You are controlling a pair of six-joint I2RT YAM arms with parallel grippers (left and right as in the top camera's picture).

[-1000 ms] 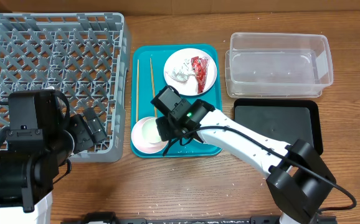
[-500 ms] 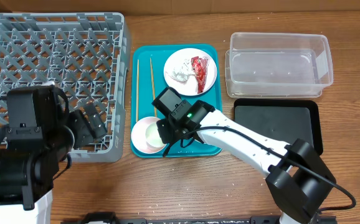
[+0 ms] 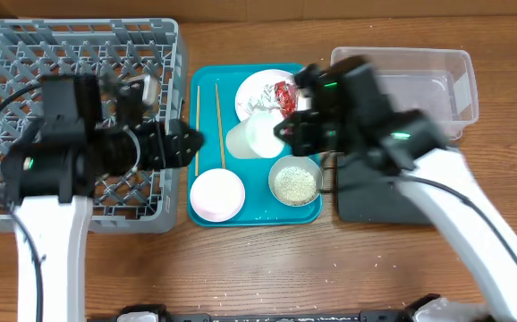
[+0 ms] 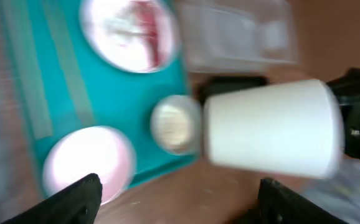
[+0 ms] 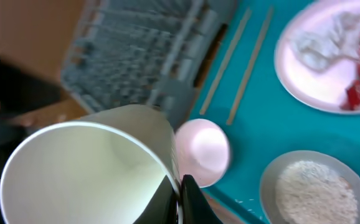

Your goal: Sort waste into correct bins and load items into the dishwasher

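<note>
Newly lifted, the cup (image 3: 248,137) hangs rim-pinched in the right gripper (image 5: 179,198); the left gripper (image 3: 194,141) is open nearby. That seemingly thin hold could let it drop.

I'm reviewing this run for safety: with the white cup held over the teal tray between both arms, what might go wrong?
1. The right end effector pinches the white cup only at its rim; a slip could drop it onto the bowl of grains and scatter them.
2. The left end effector is open beside the cup; closing off-centre could knock it loose.
</note>
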